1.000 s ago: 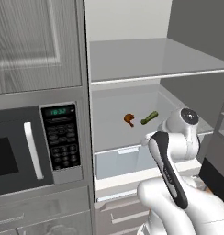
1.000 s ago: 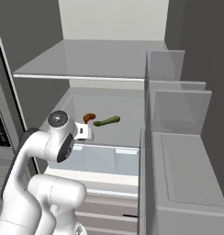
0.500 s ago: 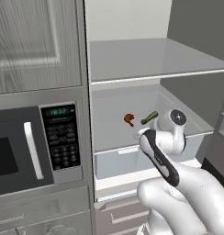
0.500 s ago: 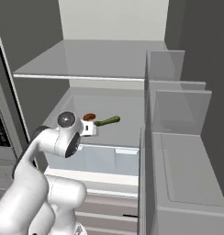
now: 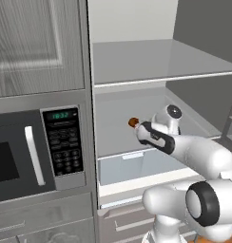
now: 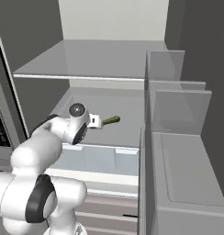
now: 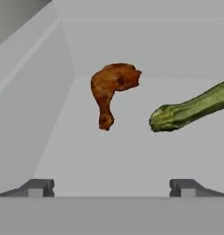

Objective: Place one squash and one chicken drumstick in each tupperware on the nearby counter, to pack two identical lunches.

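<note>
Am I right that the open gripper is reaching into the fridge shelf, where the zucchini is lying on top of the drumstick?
Not quite. The gripper is open and reaching into the shelf, but the zucchini lies beside the drumstick, with bare shelf between them. The hand view shows this.

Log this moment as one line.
phase: reaching into fridge | gripper: open, holding nothing | ahead: chicken drumstick, squash on fridge shelf, apart
</note>
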